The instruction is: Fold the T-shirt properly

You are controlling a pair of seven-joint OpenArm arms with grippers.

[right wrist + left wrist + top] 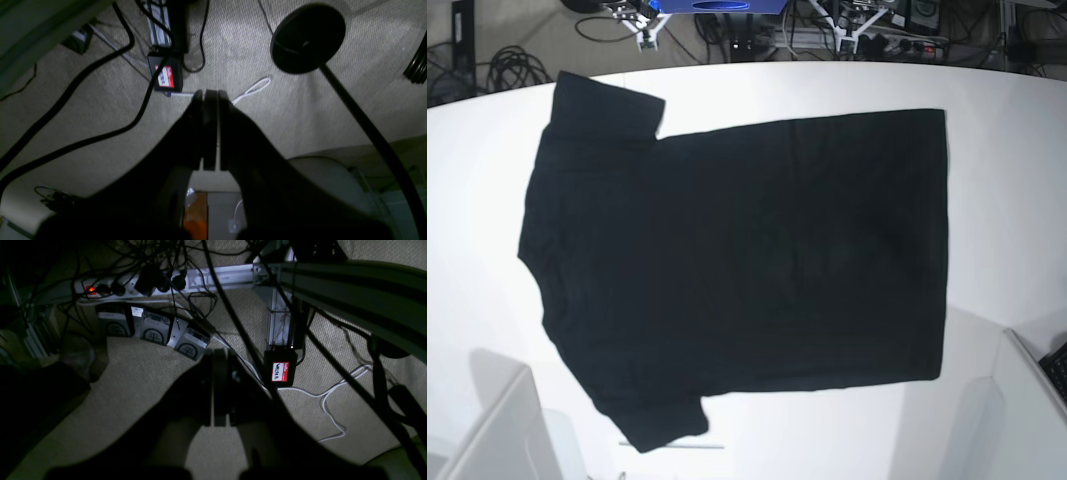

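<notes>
Base view: T-shirt (747, 270) lay flat, unfolded, on the desk (1007, 120).
There were no folds; left gripper (218, 355) and right gripper (210, 95) hung closed, empty, over the floor.

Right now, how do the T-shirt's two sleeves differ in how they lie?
The far sleeve lies near the table's back edge; the near sleeve lies near its front edge. Far sleeve's cuff looks straight; near sleeve's is rounded. Both are black, flat, unfolded.

T-shirt (747, 260) plain black; table (1007, 150) white; carpet (300, 110) seemingly beige.
</notes>
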